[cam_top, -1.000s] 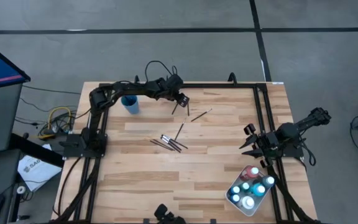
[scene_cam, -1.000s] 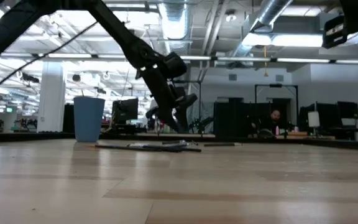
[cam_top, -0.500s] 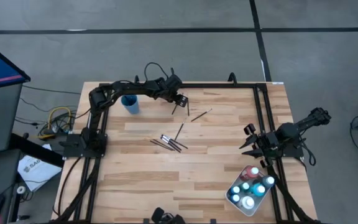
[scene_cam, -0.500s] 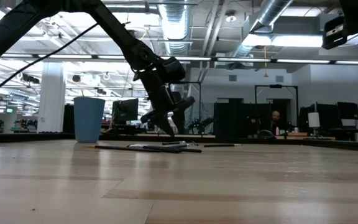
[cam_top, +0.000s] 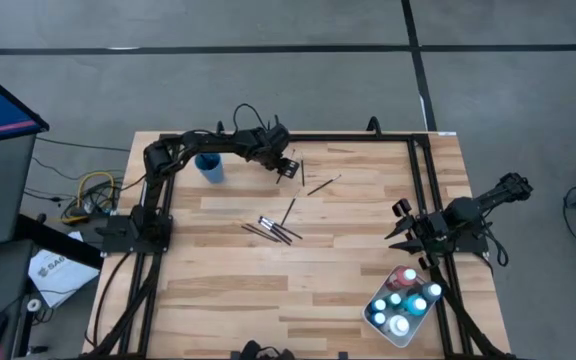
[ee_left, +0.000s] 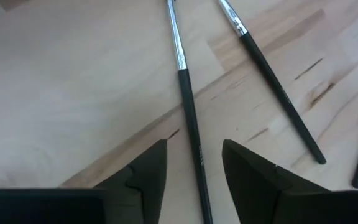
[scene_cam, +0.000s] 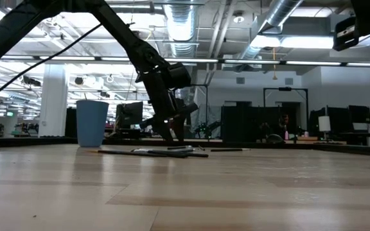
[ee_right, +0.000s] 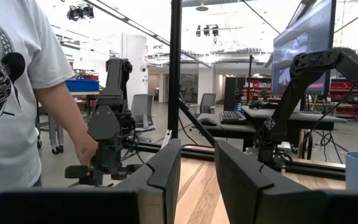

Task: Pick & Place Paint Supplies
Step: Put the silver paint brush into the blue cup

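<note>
Left claw (ee_left: 194,163) low over a brush (ee_left: 188,112), picking.
Fingers part open, straddling the handle, gripping nothing yet; second brush (ee_left: 272,78) just beside, cup (cam_top: 208,166) near on the bench (cam_top: 228,290). Next, by judgement: close squarely, lift, carry to cup. Right claw (ee_right: 196,165) waits well apart, part open, empty, beside the bottles (cam_top: 401,298).

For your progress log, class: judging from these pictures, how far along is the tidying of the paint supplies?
Done: the paint bottles already sit in the white tray. In hand: the left gripper is low over the table, fingers open on either side of one paintbrush, not yet gripping it. Left: the other brushes lying loose on the table. The right gripper waits near the tray.
</note>
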`<state>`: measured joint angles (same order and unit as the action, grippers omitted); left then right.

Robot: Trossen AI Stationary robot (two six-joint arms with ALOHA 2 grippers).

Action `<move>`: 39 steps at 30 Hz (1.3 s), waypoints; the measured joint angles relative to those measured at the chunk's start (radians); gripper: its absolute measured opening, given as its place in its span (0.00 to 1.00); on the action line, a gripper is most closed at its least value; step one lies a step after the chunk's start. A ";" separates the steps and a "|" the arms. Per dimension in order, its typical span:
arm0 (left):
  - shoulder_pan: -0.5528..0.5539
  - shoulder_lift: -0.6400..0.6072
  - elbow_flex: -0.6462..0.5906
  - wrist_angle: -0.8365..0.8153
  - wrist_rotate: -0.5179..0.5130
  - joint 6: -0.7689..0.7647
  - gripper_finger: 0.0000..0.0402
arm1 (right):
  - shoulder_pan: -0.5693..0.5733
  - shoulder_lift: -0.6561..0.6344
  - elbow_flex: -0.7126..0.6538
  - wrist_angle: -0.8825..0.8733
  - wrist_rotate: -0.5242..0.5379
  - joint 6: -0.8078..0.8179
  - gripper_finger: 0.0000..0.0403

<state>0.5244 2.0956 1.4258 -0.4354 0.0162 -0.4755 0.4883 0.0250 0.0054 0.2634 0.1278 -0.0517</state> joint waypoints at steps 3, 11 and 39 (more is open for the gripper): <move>-0.004 0.000 0.000 -0.010 0.017 -0.001 0.31 | 0.000 0.000 0.000 0.000 0.000 0.000 0.23; -0.040 0.006 -0.035 -0.015 -0.009 -0.025 0.31 | 0.000 0.000 0.000 0.000 0.000 0.000 0.23; -0.288 -0.292 -0.321 -0.204 -0.008 -0.336 0.00 | 0.000 0.000 0.000 0.000 0.000 0.000 0.23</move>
<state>0.2359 1.8037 1.1051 -0.6391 0.0081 -0.8115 0.4885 0.0254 0.0054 0.2637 0.1278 -0.0517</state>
